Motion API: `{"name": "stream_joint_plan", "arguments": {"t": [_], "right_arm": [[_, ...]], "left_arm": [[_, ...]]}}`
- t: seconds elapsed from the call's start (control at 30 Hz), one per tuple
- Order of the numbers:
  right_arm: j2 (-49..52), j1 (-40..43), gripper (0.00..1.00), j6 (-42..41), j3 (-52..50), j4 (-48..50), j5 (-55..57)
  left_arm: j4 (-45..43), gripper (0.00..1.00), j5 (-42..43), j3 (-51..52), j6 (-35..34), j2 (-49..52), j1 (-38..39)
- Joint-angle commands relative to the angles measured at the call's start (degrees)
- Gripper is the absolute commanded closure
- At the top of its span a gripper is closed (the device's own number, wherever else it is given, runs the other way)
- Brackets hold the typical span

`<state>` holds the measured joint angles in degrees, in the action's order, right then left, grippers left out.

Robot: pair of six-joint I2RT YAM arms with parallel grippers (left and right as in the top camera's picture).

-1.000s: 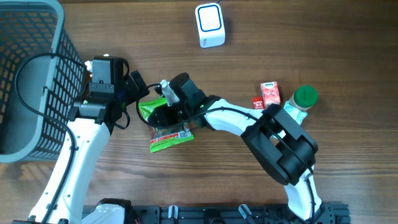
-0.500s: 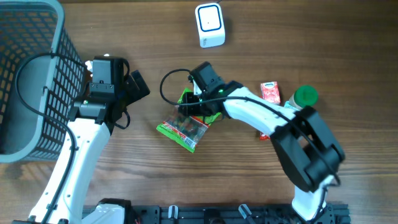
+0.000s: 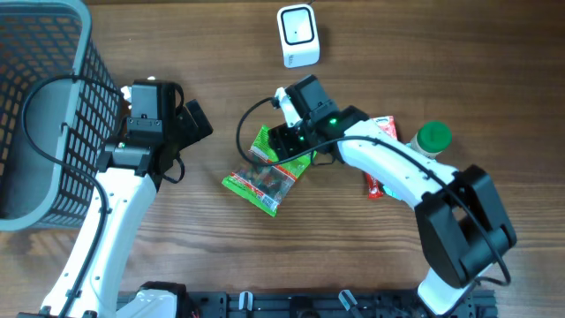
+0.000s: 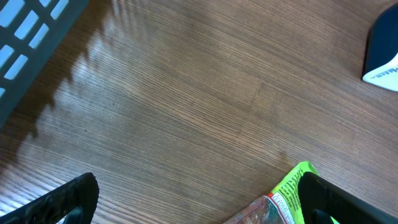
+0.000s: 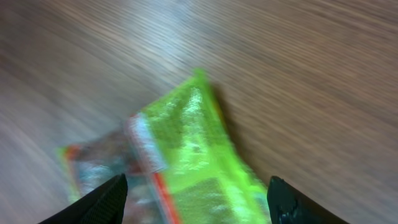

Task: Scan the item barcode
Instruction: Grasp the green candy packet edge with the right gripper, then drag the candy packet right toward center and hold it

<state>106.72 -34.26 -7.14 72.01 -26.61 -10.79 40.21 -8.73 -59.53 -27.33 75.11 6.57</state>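
Green foil marks the snack packet (image 3: 269, 170), which is seen from overhead lying flat on the wooden table (image 3: 203, 53), well below the white scanner (image 3: 297, 35). The right gripper (image 3: 278, 146) is poised over the packet's end nearer the scanner. The left gripper (image 3: 196, 124) is set below and left of the scanner, apart from the packet.

In the left wrist view, the jaws are spread wide around nothing, and the scanner is cut off at the upper right edge.

In the blurred right wrist view, the jaws are parted and the packet is left ungripped on the table.
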Motion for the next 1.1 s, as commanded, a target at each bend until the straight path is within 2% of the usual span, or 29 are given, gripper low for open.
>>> {"name": "stream_joint_plan", "arguments": {"t": [0.0,0.03,0.17,0.27,0.4,0.43,0.57,0.7,0.77,0.83,0.87,0.93,1.07], "right_arm": [[3.6,1.4,0.32,10.5,-0.2,0.0,2.3],[4.1,1.6,0.37,11.2,-0.3,0.3,2.3],[7.1,1.7,0.44,13.4,-0.3,0.4,2.2],[8.2,2.0,0.57,13.1,-0.3,-2.3,4.5],[8.1,4.5,0.83,10.2,-0.3,-8.3,10.2],[8.1,6.0,0.85,9.2,-0.3,-11.0,10.8],[7.3,10.1,0.83,8.5,-0.3,-16.2,8.8],[3.3,11.1,0.75,10.2,-0.2,-17.2,1.9],[0.3,11.0,0.66,10.2,-0.2,-16.8,1.2],[-1.6,11.0,0.44,10.2,-0.2,-16.5,1.2],[-1.9,11.0,0.38,10.2,-0.2,-16.5,1.2],[-1.9,11.0,0.32,10.1,-0.2,-16.7,1.2],[-1.9,11.0,0.28,10.1,-0.2,-16.3,1.2]], "left_arm": [[-0.2,0.0,-0.1,-0.4,0.1,0.0,-0.4],[-0.2,0.0,-0.1,-0.4,0.1,0.0,-0.4],[-0.2,0.0,-0.1,-0.4,0.1,0.0,-0.4],[-0.2,0.0,-0.1,-0.4,0.1,0.0,-0.4],[-0.2,0.0,-0.1,-0.4,0.1,0.0,-0.4],[-0.2,0.0,-0.1,-0.4,0.1,0.0,-0.4],[-0.2,0.0,-0.1,-0.4,0.1,0.0,-0.4],[-0.2,0.0,-0.1,-0.4,0.1,0.0,-0.4],[-0.2,0.0,-0.1,-0.4,0.1,0.0,-0.4],[-0.2,0.0,-0.1,-0.4,0.1,0.0,-0.4],[-0.2,0.0,-0.1,-0.4,0.1,0.0,-0.4],[-0.2,0.0,-0.1,-0.4,0.1,0.0,-0.4],[-0.2,0.0,-0.1,-0.4,0.1,0.0,-0.4]]}}
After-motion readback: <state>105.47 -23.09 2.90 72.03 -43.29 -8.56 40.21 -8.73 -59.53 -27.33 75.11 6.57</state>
